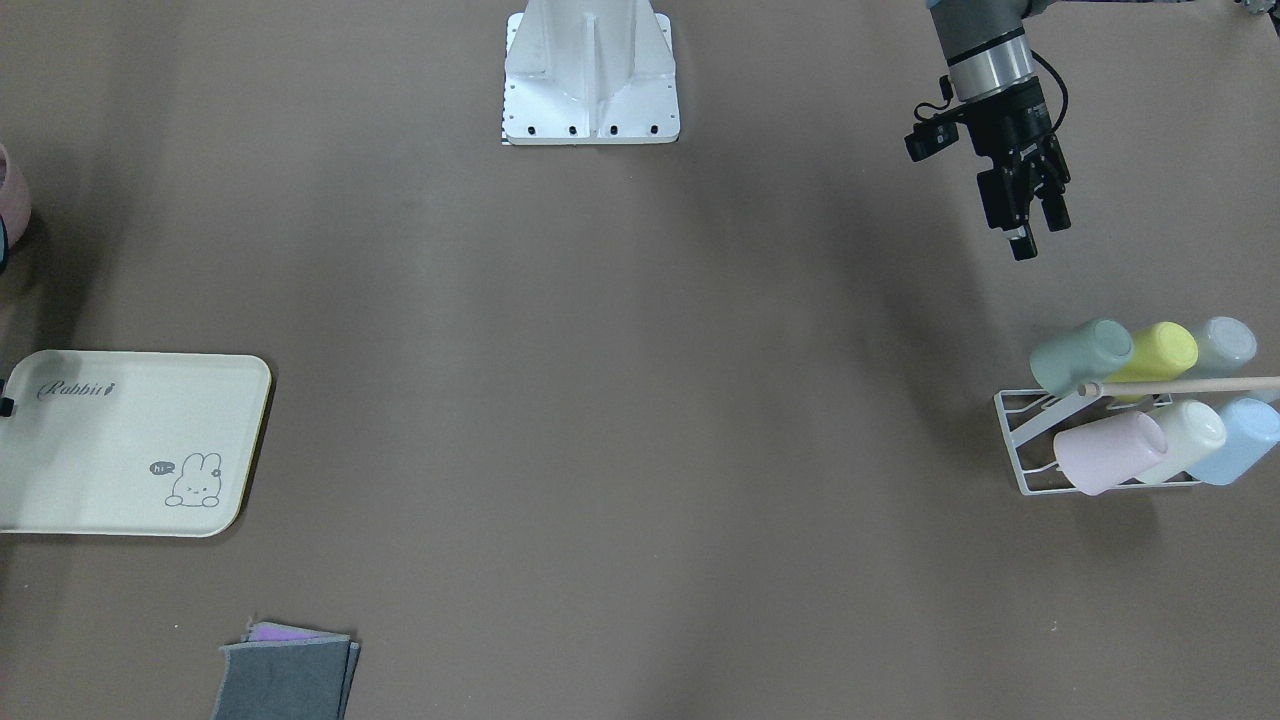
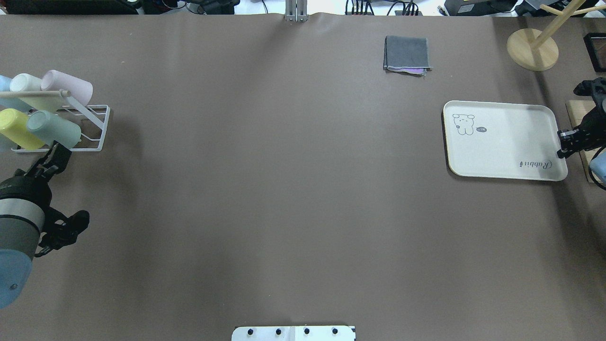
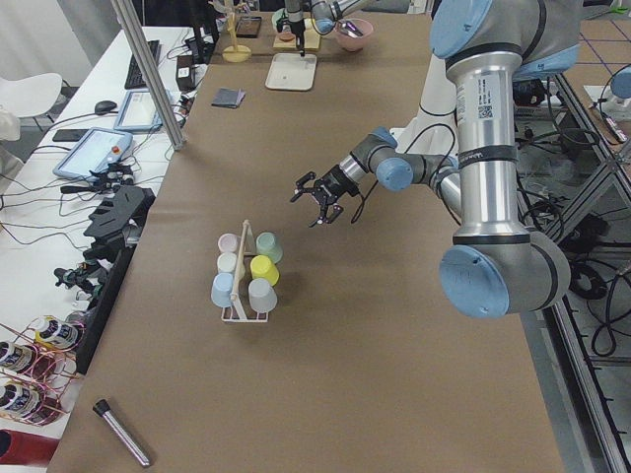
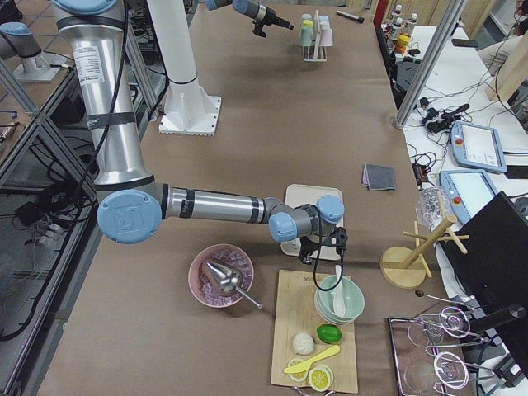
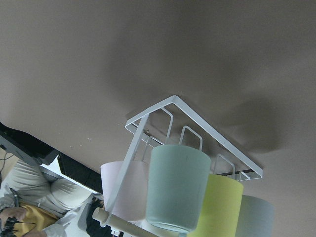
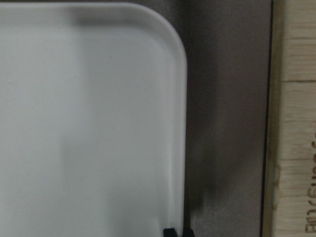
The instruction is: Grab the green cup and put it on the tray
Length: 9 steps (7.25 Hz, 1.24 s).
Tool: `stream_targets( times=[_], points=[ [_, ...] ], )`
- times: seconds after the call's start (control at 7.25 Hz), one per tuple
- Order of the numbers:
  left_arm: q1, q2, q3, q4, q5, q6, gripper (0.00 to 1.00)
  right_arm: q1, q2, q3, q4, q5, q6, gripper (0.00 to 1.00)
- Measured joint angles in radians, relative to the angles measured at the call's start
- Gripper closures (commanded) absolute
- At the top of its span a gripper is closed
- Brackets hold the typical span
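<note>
At three o'clock on the bench, front view: green cup (image 1: 1080, 355) tilted on rack (image 1: 1008, 440). Left hand (image 1: 1038, 232) released, at its twelve o'clock, apart. Reaching step, likely; next, descend, clasp, carry to tray (image 1: 130, 440) at nine

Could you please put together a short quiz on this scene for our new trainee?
1. True or false: the green cup already stands on the tray.
2. Which cup is the green cup's neighbour in its row? A) yellow cup B) red cup C) black cup
3. How many cups does the rack hold?
Key: 1 false; 2 A; 3 six.
</note>
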Motion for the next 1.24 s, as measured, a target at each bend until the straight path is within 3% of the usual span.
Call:
stream_targets(
  times=[0.28, 0.69, 1.24],
  points=[
    [0.082, 0.055, 0.058, -0.076, 0.171, 0.046, 0.02, 0.010, 0.002, 0.033, 0.002, 0.005, -0.012, 1.00],
    [0.113, 0.049, 0.183, -0.091, 0.367, 0.044, 0.02, 0.029, 0.009, 0.113, 0.001, 0.075, 0.016, 1.00],
    [0.116, -0.023, 0.329, -0.098, 0.426, 0.039, 0.02, 0.013, 0.080, 0.194, 0.001, 0.190, 0.236, 1.00]
  ],
)
